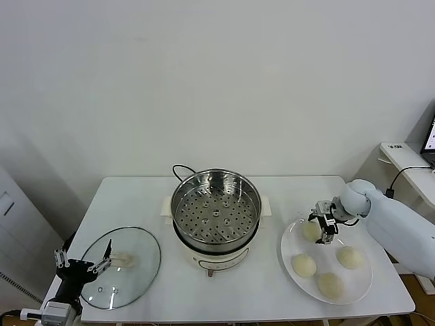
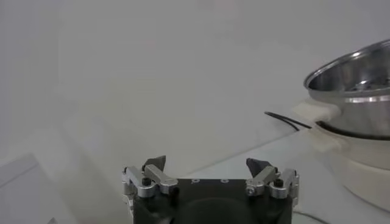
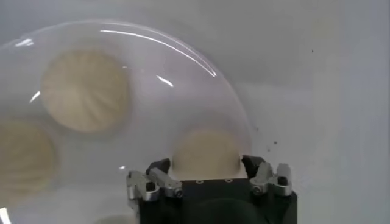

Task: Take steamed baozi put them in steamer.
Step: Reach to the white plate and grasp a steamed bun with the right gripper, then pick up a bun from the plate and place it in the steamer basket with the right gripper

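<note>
Lowest left in the head view, the left gripper (image 1: 83,263) hangs wide open over a round glass lid (image 1: 122,267). At centre sits the shiny steel steamer (image 1: 215,207), its perforated tray bare. On the flat white plate (image 1: 288,252) at right lie four smooth, cream, pleated baozi (image 1: 304,265); the right gripper (image 1: 325,227) has its fingers flanking the upper-left bun (image 3: 206,153).
</note>
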You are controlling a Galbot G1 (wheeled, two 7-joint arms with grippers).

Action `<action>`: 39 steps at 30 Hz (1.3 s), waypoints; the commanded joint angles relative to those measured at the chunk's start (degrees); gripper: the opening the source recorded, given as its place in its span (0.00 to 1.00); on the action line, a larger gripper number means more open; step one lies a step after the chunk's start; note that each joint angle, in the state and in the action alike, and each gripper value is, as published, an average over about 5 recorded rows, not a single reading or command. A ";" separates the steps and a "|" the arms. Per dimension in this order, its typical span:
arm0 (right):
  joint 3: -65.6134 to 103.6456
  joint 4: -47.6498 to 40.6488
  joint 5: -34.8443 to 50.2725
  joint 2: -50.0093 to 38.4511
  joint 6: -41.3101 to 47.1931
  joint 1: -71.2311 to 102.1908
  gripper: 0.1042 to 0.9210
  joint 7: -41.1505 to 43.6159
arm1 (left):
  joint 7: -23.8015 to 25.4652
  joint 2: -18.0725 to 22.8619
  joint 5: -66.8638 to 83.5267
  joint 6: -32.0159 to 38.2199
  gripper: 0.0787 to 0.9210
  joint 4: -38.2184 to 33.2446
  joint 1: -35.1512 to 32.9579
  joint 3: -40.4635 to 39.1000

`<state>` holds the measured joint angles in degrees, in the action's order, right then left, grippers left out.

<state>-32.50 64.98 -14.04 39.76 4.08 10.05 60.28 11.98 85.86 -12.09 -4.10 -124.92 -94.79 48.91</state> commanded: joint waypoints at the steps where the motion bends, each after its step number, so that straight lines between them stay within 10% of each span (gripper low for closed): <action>1: -1.35 -0.32 -0.70 0.18 0.05 -1.12 0.57 -0.64 | -0.01 -0.02 -0.03 0.01 0.88 -0.06 0.02 -0.02; 8: -10.79 3.40 7.20 -3.75 0.79 -10.98 0.38 0.24 | 0.06 -0.16 0.15 0.10 0.88 -0.12 0.08 0.33; 20: -47.81 5.65 29.82 6.31 -13.24 -58.11 0.38 5.00 | 0.20 -0.59 1.40 0.38 0.88 -0.69 -0.14 1.51; 39: -30.91 5.35 0.11 27.96 -34.92 -37.01 0.39 2.88 | 0.09 -1.81 3.47 -0.23 0.88 -1.80 0.64 2.53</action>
<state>-65.92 71.29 -5.52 61.22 -23.88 -31.43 63.66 12.09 84.28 -8.93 -4.27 -126.59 -94.15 51.39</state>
